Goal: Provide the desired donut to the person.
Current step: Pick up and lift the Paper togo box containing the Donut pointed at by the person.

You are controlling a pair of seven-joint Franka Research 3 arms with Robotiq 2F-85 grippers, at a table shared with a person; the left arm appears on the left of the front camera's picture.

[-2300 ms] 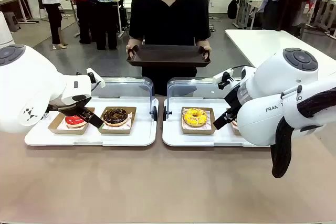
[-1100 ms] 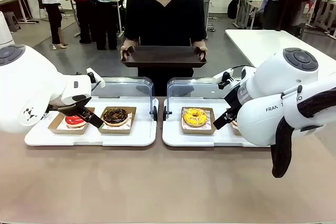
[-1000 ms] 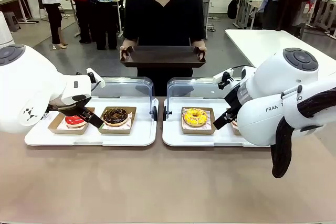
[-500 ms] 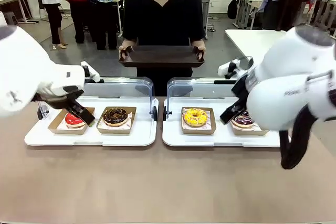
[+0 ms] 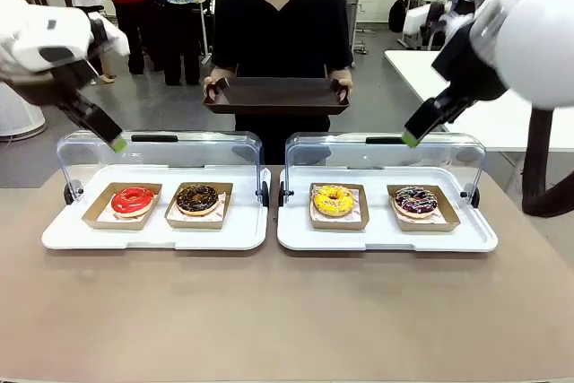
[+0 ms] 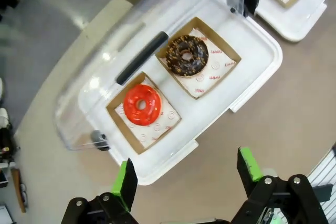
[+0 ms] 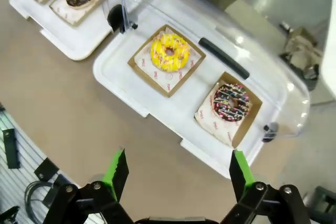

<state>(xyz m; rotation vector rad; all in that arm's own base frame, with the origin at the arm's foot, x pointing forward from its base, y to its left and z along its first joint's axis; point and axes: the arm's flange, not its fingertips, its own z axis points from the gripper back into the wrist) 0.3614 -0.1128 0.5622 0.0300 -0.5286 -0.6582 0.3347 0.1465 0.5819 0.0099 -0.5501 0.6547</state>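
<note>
The left gripper (image 5: 117,141) is hanging high at about ten o'clock in the front view, its tip showing against the left end of a clear lid (image 5: 179,152). From the left wrist we are seeing its fingers (image 6: 126,181) standing far apart with nothing between them. The right gripper (image 5: 410,138) is hanging at about two o'clock, up by the second clear lid (image 5: 448,152). Its fingers (image 7: 116,169) are spread just as wide and are holding nothing.

We are counting four donuts on the table (image 5: 287,311), each lying in its own shallow cardboard box. On the left white tray (image 5: 152,239) the red donut (image 5: 133,199) is sitting at nine o'clock from the chocolate donut (image 5: 197,197). On the right white tray (image 5: 386,241) the yellow donut (image 5: 333,199) is sitting at nine o'clock from the sprinkled donut (image 5: 415,200). Both lids are standing tipped up along the twelve o'clock edge of their trays. The two trays are lying side by side, just apart.

The person (image 5: 282,24) is standing at twelve o'clock, across the table, and is holding a brown tray (image 5: 276,96) level with one hand at each end. We cannot tell which donut is the one wanted.
</note>
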